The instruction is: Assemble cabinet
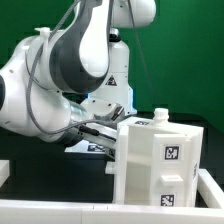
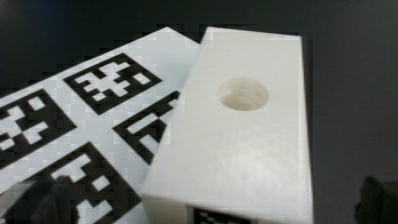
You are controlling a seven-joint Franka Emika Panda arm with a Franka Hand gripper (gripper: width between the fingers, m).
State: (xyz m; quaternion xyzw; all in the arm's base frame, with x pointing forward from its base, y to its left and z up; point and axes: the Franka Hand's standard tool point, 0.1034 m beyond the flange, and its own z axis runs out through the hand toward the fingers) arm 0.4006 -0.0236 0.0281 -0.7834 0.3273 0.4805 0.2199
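Handling: tall white tagged plastic cabinet (image 1: 155, 165) likely light, stiff, slick. You pinch across flat walls, avoiding round hole (image 2: 237, 94). Gripper (image 1: 106, 138) beside it; fingers are open.

Crowded on one side of the cabinet, open table in front

In the exterior view the tall cabinet (image 1: 160, 150) blocks the right, and the robot arm (image 1: 70, 60) presses close to its left face. Bare dark table (image 1: 50, 180) lies free in front, bounded by a low white rail (image 1: 60, 212). In the wrist view a white panel (image 2: 240, 130) overlies the marker board (image 2: 89, 100), with dark table clear beside it.
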